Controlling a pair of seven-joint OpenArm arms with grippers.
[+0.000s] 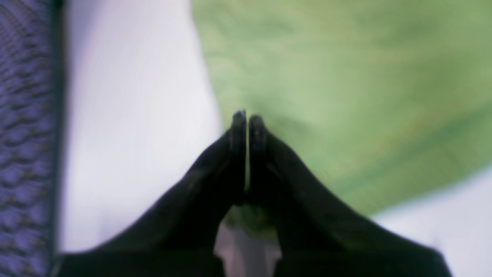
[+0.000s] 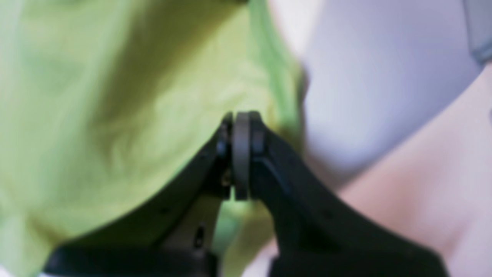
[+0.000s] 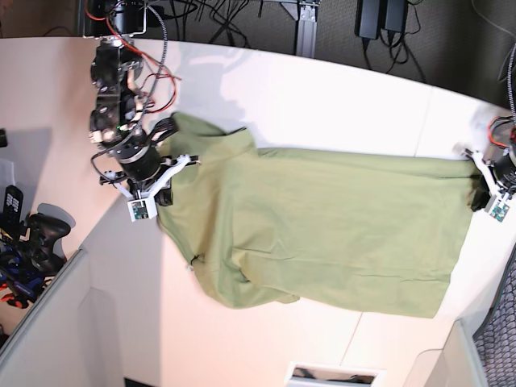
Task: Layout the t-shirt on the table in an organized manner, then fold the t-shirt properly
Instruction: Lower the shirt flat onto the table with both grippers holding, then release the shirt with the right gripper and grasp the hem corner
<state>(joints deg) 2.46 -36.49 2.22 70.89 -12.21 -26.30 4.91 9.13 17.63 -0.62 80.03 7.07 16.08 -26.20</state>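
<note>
Nearest the lens in the right wrist view, the right gripper (image 2: 241,154) has its black fingers pressed together, with a fold of the t-shirt (image 3: 322,226) bunched at their base, so it pinches the cloth. In the left wrist view the left gripper (image 1: 248,130) is likewise pressed together at the t-shirt's edge, green cloth showing behind and below the fingers; both views are blurred.

From the base view, the t-shirt lies stretched across the middle of the white surface (image 3: 322,97), pulled between the two arms. The right gripper (image 3: 165,189) sits at the t-shirt's left end in that view and the left gripper (image 3: 482,193) at its right end. The edge of the t-shirt toward the camera is wrinkled and folded under.

Beyond the surface's far curved edge from the t-shirt, dark cables (image 3: 242,16) and a metal post (image 3: 305,24) stand on dark flooring. Left of the t-shirt, on the surface, lies a black game controller (image 3: 44,234).
</note>
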